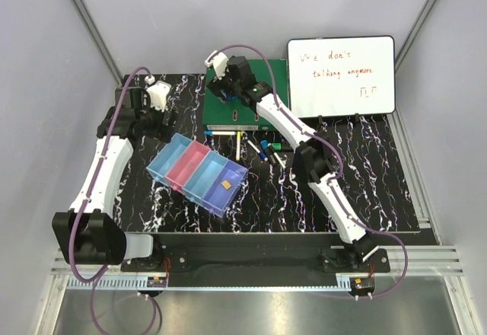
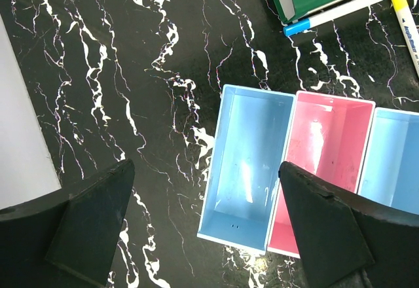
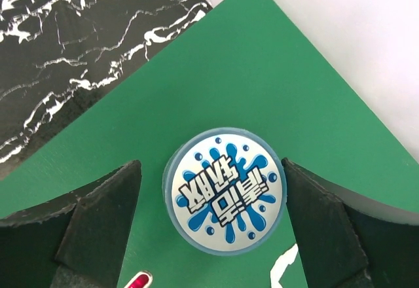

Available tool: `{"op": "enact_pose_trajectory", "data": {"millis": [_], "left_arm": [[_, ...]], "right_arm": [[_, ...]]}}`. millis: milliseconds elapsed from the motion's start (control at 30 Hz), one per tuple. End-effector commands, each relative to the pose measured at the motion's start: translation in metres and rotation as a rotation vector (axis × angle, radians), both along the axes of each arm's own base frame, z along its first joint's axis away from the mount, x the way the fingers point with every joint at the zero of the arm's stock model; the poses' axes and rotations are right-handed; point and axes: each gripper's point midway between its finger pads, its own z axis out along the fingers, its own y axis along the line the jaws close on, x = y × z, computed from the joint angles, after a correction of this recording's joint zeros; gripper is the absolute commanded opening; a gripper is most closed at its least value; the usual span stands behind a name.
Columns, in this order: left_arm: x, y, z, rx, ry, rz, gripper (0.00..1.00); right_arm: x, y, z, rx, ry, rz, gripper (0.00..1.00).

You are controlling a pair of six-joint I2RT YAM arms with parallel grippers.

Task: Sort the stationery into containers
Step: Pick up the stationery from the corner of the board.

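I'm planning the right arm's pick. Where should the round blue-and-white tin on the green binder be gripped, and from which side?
Grip the round tin across its curved side wall, likely best coming straight down from above. It lies flat on the green binder, printed face up, so only the rim offers opposing surfaces. The open right gripper straddles it.

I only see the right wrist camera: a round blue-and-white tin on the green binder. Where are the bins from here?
Observer: The row of four bins lies on the table, nearer the arm bases than the binder, towards the left arm.
Operator: Anything in them?
Observer: One small yellow item, in the purple-blue end bin.
Operator: And the left gripper?
Observer: Open, poised near the light blue end bin.
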Motion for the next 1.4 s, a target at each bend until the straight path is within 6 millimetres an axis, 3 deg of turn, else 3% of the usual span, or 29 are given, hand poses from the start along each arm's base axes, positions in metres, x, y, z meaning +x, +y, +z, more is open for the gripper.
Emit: {"op": "enact_pose_trajectory", "data": {"millis": [0, 333, 467, 733, 867, 900, 967, 1000, 1033, 1133, 1167, 1200, 1267, 1300, 1333, 1367], "left_arm": [[0.011, 0.005, 0.017, 0.023, -0.061, 0.007, 0.99], [0.01, 0.006, 0.018, 0.026, -0.061, 0.005, 0.99], [0.01, 0.005, 0.015, 0.024, -0.055, 0.003, 0.99], [0.009, 0.004, 0.011, 0.017, -0.046, 0.0, 0.99], [0.009, 0.003, 0.009, 0.015, -0.041, -0.003, 0.99], [0.008, 0.003, 0.01, 0.015, -0.043, -0.003, 0.99], [0.008, 0.004, 0.01, 0.019, -0.044, -0.001, 0.99], [0.008, 0.004, 0.009, 0.019, -0.041, -0.001, 0.99], [0.008, 0.004, 0.01, 0.019, -0.043, -0.001, 0.99], [0.008, 0.004, 0.008, 0.017, -0.039, 0.0, 0.99], [0.008, 0.004, 0.008, 0.016, -0.039, -0.001, 0.99], [0.007, 0.004, 0.007, 0.016, -0.036, 0.001, 0.99], [0.007, 0.003, 0.005, 0.014, -0.031, 0.001, 0.99], [0.007, 0.003, 0.005, 0.015, -0.032, 0.0, 0.99], [0.007, 0.004, 0.005, 0.017, -0.03, 0.002, 0.99], [0.007, 0.004, 0.005, 0.019, -0.03, 0.002, 0.99]], "right_arm": [[0.003, 0.001, 0.051, 0.11, -0.068, -0.02, 0.93], [0.012, -0.017, 0.047, 0.143, -0.038, -0.096, 0.82], [0.011, -0.019, 0.046, 0.145, -0.03, -0.1, 0.7], [0.007, -0.019, 0.06, 0.167, -0.035, -0.093, 0.33], [0.002, -0.021, 0.074, 0.17, -0.047, -0.086, 0.3], [-0.001, -0.021, 0.069, 0.159, -0.03, -0.079, 0.29], [-0.011, -0.022, 0.084, 0.168, -0.028, -0.051, 0.26], [-0.017, -0.024, 0.072, 0.151, 0.005, -0.044, 0.24], [-0.023, -0.027, 0.09, 0.164, -0.009, -0.037, 0.24], [-0.05, -0.027, 0.099, 0.168, 0.026, 0.029, 0.18], [-0.058, -0.028, 0.086, 0.148, 0.058, 0.037, 0.17], [-0.069, -0.031, 0.102, 0.157, 0.044, 0.051, 0.17], [-0.087, -0.03, 0.089, 0.129, 0.082, 0.079, 0.15], [-0.097, -0.033, 0.104, 0.134, 0.064, 0.093, 0.15], [-0.104, -0.034, 0.104, 0.129, 0.07, 0.103, 0.14], [-0.118, -0.031, 0.088, 0.101, 0.106, 0.122, 0.14]]}}
